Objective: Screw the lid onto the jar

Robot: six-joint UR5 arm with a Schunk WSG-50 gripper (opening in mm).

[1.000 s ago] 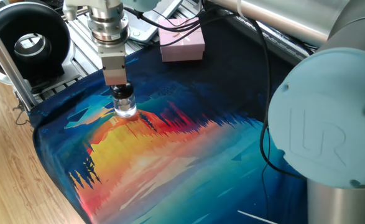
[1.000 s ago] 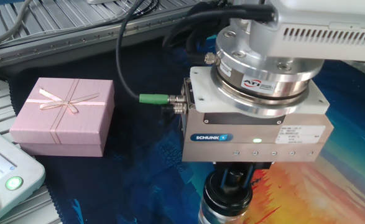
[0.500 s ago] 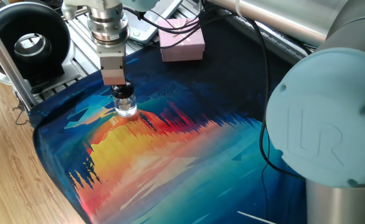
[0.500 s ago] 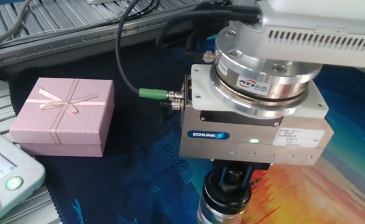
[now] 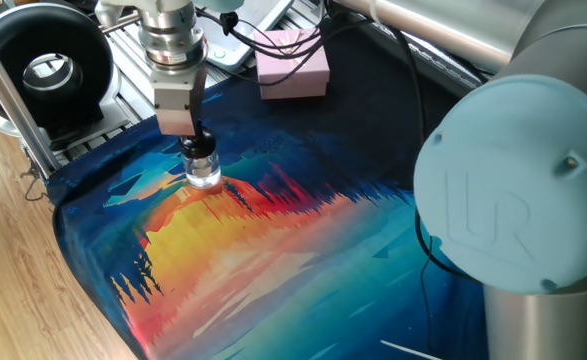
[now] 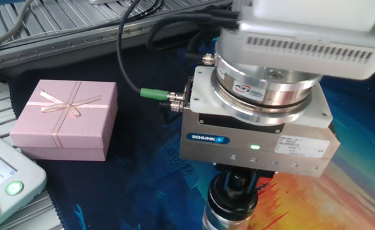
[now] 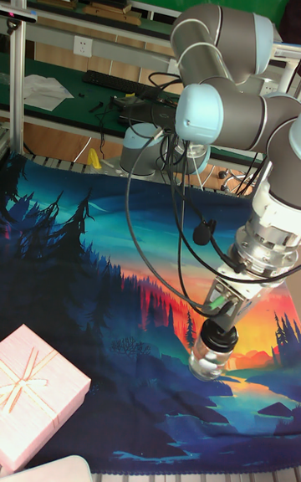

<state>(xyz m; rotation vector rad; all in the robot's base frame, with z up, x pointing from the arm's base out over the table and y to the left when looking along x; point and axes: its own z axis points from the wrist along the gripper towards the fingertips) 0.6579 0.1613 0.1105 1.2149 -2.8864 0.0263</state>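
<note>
The tool (image 5: 199, 147) is clamped on the lid (image 5: 200, 149), directly above the jar (image 5: 203, 174); their axes align vertically, near the desk's (image 5: 303, 250) far-left corner.

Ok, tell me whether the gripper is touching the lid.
Touching. The tall fixed view shows the gripper closed around the black lid atop the jar.
</note>
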